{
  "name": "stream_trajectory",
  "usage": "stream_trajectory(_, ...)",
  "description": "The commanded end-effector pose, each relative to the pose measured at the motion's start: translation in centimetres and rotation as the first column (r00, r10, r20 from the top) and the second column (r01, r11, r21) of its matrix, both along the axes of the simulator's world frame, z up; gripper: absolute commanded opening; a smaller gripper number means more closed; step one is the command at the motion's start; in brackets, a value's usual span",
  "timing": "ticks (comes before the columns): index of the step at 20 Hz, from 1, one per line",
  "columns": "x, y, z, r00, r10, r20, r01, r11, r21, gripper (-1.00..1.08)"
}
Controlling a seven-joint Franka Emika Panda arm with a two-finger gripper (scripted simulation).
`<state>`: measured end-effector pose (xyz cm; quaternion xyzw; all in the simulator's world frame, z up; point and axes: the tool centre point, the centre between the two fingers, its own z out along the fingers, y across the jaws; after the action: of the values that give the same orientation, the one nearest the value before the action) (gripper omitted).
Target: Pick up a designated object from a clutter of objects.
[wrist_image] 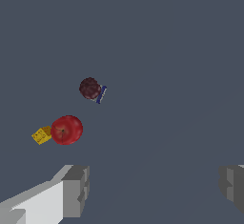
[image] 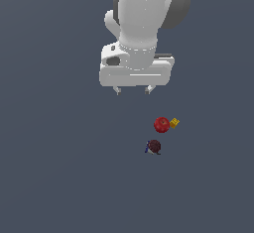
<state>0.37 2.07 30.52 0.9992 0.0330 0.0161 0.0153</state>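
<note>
While the gripper hangs spread and empty above the floor, the apple lies untouched beside the yellow block, near the maroon ball, so approach, grasp and lift all remain.

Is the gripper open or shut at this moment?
Open. The gripper has its grey fingers spread wide with only bare floor between them; the glossy red apple-like ball lies off to one side.

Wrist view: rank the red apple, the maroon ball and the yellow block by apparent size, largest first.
1. red apple
2. maroon ball, though it lies farther from the camera, so its true size is less sure
3. yellow block
</note>
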Motion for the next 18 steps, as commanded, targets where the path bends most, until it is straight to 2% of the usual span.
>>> stream_trajectory(1, 0.2, 1.0, -1.4, 1.0, 0.025, -0.003, -0.025, 1.0, -0.002, 1.0)
stream_trajectory(9, 0.5, 6.2, -8.6, 0.987, 0.157, -0.016, -0.157, 0.988, -0.003, 1.0)
stream_trajectory(18, -1.4, 12.7, -17.3, 0.948, 0.318, -0.029, -0.317, 0.948, 0.015, 1.0)
